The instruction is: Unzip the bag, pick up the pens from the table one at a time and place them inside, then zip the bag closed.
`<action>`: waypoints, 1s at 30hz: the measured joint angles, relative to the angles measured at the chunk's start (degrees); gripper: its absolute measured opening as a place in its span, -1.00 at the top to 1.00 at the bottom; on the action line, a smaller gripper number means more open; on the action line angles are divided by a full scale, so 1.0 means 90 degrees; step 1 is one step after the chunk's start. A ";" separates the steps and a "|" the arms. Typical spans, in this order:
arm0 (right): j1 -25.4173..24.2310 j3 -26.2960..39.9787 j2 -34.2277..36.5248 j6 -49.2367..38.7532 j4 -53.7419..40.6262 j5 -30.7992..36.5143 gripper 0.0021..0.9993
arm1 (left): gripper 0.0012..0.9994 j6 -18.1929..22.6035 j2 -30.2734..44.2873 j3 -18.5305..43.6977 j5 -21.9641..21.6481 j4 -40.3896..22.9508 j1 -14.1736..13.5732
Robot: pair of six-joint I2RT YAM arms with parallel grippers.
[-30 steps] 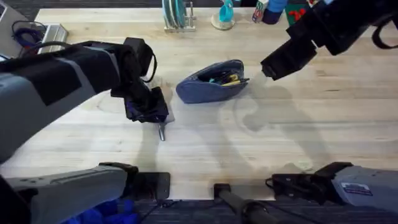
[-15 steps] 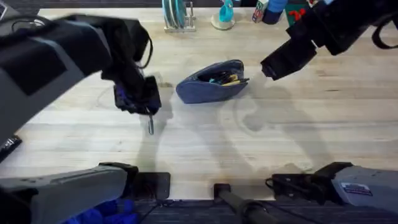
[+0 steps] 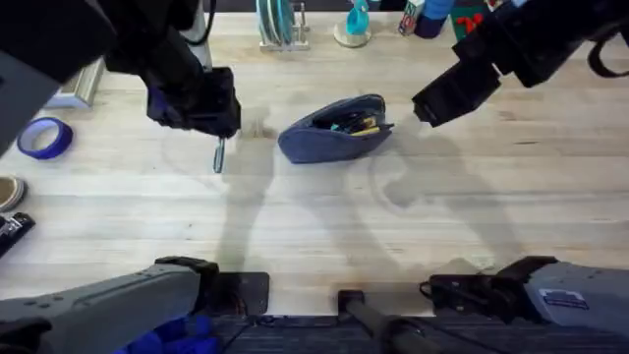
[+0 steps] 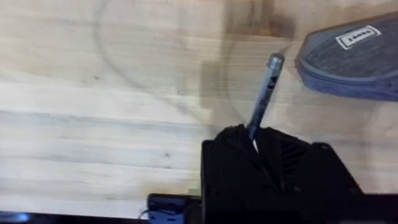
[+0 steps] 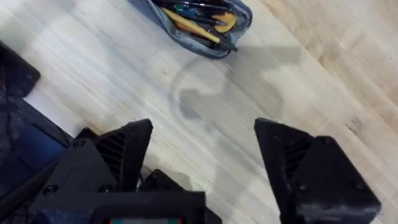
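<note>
The blue-grey bag (image 3: 329, 136) lies unzipped at the middle of the table (image 3: 393, 226), with a yellow pen (image 3: 366, 125) and other dark pens showing in its mouth. The right wrist view looks into the same open bag (image 5: 219, 38) and onto the yellow pen (image 5: 186, 25). My left gripper (image 3: 220, 136) hangs to the bag's left, shut on the silver-grey pen (image 3: 218, 156). That pen (image 4: 264, 93) sticks out from the black fingers (image 4: 239, 140), tip toward the bag's end (image 4: 351, 62). My right gripper (image 3: 425, 110) hovers open just right of the bag, its jaws wide apart (image 5: 202, 134).
A blue tape roll (image 3: 41, 138) and a tan roll (image 3: 8, 192) lie at the left edge. A dish rack (image 3: 280, 25), a teal item (image 3: 356, 20) and containers (image 3: 432, 15) line the far edge.
My left arm has lifted the silver-grey pen off the table and carried it up and toward the far left. The right arm and the bag have not moved.
</note>
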 joint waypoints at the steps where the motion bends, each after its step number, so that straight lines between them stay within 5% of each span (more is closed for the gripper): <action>1: 0.0000 0.0000 -0.0002 -0.0001 0.0000 0.0000 -0.99 | 0.92 0.0128 0.0000 0.0082 -0.0006 -0.0053 0.0000; 10: 0.0000 0.0000 0.0000 0.0000 0.0000 0.0000 -0.99 | 0.92 0.1379 0.0000 0.0743 0.0151 -0.0274 0.0000; 15: 0.0000 0.0000 0.0000 0.0000 0.0000 0.0000 -0.99 | 0.92 0.2426 -0.0002 0.0911 0.0865 -0.0221 0.0000; 22: 0.0000 0.0000 0.0000 -0.0002 0.0000 0.0000 -0.99 | 0.92 0.3327 -0.0002 0.0913 0.1956 0.0077 -0.0011; 30: 0.0000 0.0000 -0.0001 0.0000 0.0000 0.0000 -0.99 | 0.92 0.3932 -0.0002 0.0913 0.2393 0.0753 -0.0568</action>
